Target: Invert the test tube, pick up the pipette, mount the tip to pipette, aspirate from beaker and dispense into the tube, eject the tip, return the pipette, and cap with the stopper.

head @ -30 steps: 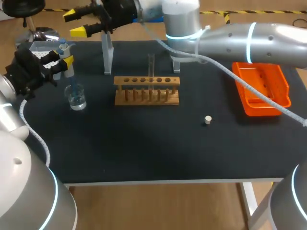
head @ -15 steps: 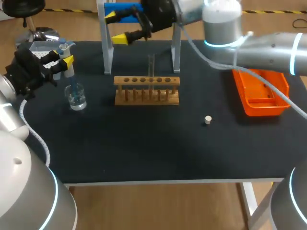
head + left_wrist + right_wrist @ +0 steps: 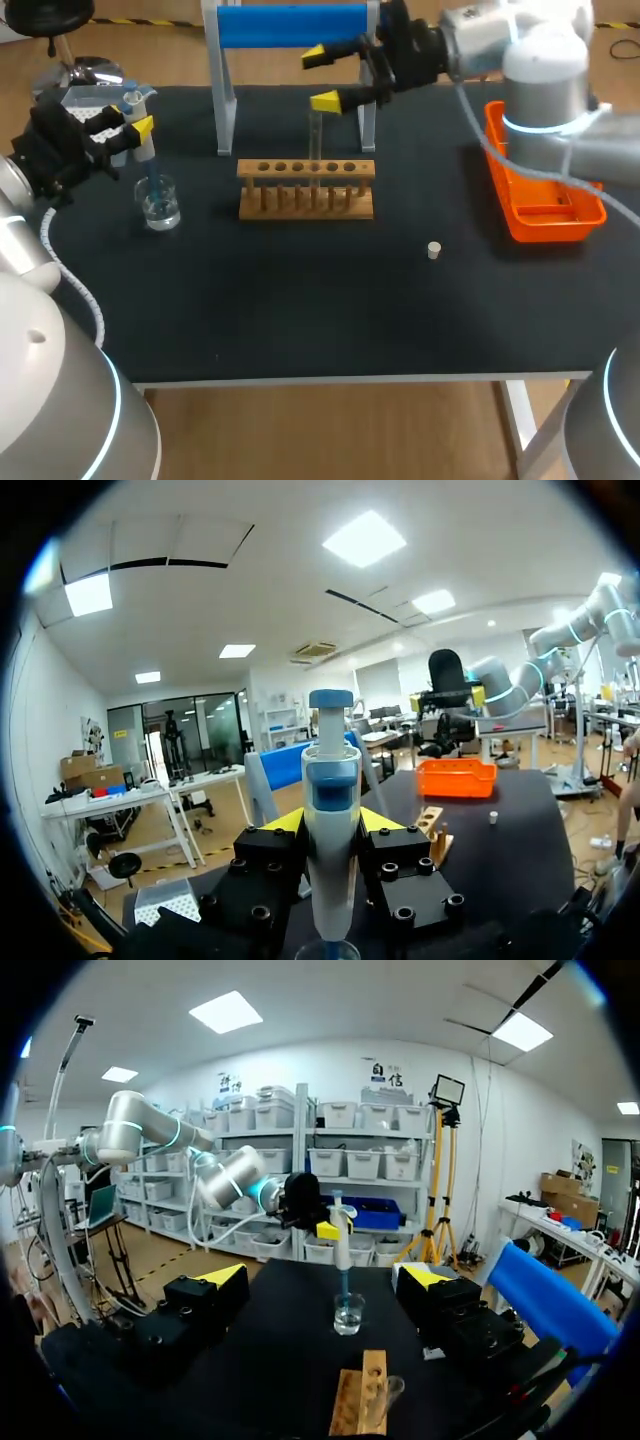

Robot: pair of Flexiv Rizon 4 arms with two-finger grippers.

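- The left gripper (image 3: 332, 820) is clamped on the one pipette (image 3: 330, 780), a yellow-tipped finger pressing on each side of its body. The pipette stands upright, pale grey with a blue band and a blue plunger cap.
- In the head view the left gripper (image 3: 137, 112) is at the table's far left corner, its arm entering low from the left. The pipette's thin lower end points down into the beaker (image 3: 160, 205).
- The right gripper (image 3: 320, 78) has its fingers spread wide with nothing between them. It hangs level above the far middle of the table, pointing leftward, just above the test tube (image 3: 315, 140). Its silver arm bends in from the right.
- One beaker: clear glass, round, with liquid in the bottom.
- One test tube: clear, slim, upright in a middle hole of the rack (image 3: 305, 190).
- One rack: pale wood, two tiers on dowel legs, with one row of round holes.
- One stopper (image 3: 433, 250): small, pale, stubby, lying alone on the black table (image 3: 300, 310), well apart from the rack.
- One orange plastic tray (image 3: 545, 185), ribbed, at the right edge.
- One stand with two grey uprights and a blue bar (image 3: 290, 25), behind the rack.
- From the right wrist, the right gripper (image 3: 325, 1276) looks over the rack toward the beaker and held pipette.
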